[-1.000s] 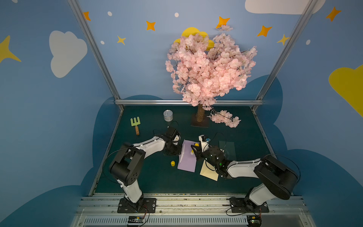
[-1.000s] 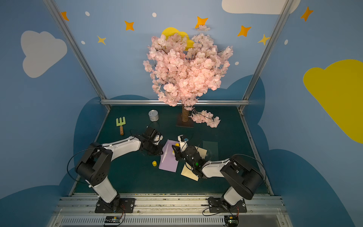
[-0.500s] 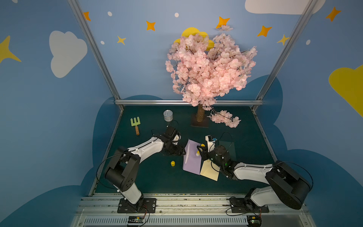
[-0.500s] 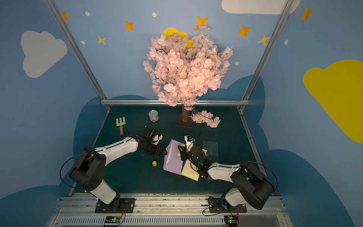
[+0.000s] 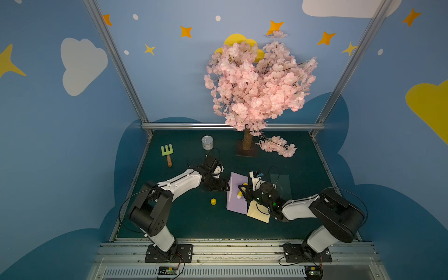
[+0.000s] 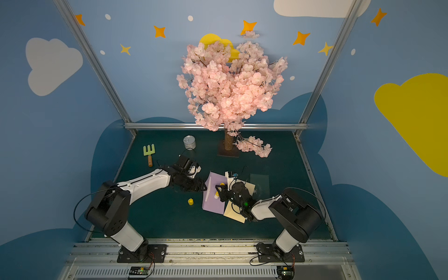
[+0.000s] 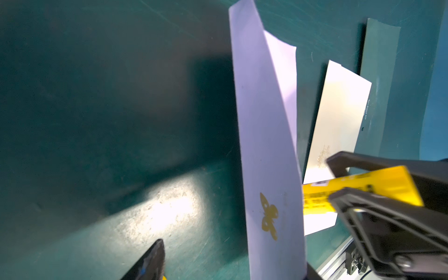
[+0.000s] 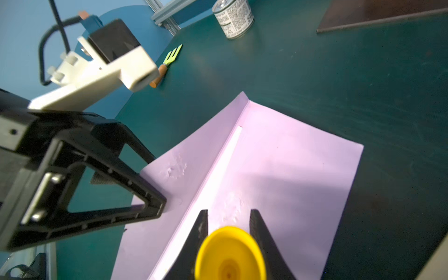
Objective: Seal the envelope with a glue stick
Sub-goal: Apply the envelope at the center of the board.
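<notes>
I work on a dark green table (image 5: 189, 225) inside a booth of blue walls (image 5: 169, 72) painted with clouds and stars. A pink blossom tree (image 5: 259, 82) stands at the back, with a tin can (image 5: 207, 142) and a green garden fork (image 5: 167, 152) off toward my left side. A lavender envelope (image 5: 236, 204) lies mid-table with a cream card (image 5: 258, 214) just beside it, and its flap (image 7: 264, 121) stands raised along the side nearer my left arm. A small yellow cap (image 5: 213, 201) sits loose on the table near the envelope. My left gripper (image 5: 225, 186) reaches in low at the flap's edge, fingers spread and holding nothing. My right gripper (image 8: 228, 215) bends down over the envelope's open face, pinching the glue stick (image 8: 229, 254) by its yellow barrel. The stick points at the paper, but I cannot tell whether it touches.
</notes>
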`<action>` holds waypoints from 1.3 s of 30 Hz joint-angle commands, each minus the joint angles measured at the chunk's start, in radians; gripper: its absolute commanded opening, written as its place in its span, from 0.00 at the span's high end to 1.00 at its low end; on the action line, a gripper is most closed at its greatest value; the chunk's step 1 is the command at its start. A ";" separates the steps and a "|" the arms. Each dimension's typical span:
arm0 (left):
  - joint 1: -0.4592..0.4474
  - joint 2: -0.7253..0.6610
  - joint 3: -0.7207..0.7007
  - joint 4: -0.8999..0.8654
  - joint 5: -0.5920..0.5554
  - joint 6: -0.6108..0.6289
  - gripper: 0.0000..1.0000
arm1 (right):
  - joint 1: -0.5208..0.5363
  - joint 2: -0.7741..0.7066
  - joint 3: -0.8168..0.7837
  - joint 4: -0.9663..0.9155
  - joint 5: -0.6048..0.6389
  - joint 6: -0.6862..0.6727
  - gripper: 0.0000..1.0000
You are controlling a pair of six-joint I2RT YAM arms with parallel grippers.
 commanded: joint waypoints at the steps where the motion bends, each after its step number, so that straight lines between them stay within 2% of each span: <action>1: -0.001 0.011 -0.016 0.005 0.023 -0.003 0.26 | 0.006 0.018 -0.001 0.023 0.008 0.026 1.00; 7: 0.012 -0.001 -0.014 0.014 0.040 -0.011 0.25 | 0.005 0.029 0.045 -0.178 0.058 -0.049 1.00; 13: 0.044 -0.038 -0.027 0.046 0.102 -0.031 0.21 | 0.012 0.072 0.068 -0.297 0.115 -0.075 1.00; 17: 0.090 -0.103 -0.081 0.148 0.184 -0.100 0.07 | 0.021 0.096 0.075 -0.327 0.144 -0.097 1.00; 19: 0.125 -0.133 -0.120 0.217 0.237 -0.152 0.06 | 0.024 0.106 0.076 -0.325 0.150 -0.103 1.00; 21: 0.155 -0.167 -0.156 0.268 0.263 -0.194 0.09 | 0.024 0.099 0.073 -0.318 0.146 -0.107 1.00; 22: 0.163 -0.178 -0.168 0.276 0.267 -0.206 0.12 | 0.024 0.091 0.074 -0.313 0.141 -0.110 1.00; 24: 0.176 -0.191 -0.182 0.276 0.257 -0.228 0.28 | 0.024 0.063 0.078 -0.296 0.120 -0.118 1.00; 29: 0.176 -0.165 -0.207 0.356 0.288 -0.332 0.96 | 0.021 -0.019 0.111 -0.314 0.075 -0.124 1.00; 39: 0.063 -0.005 -0.147 0.366 0.233 -0.364 0.97 | 0.019 -0.036 0.085 -0.278 0.078 -0.111 1.00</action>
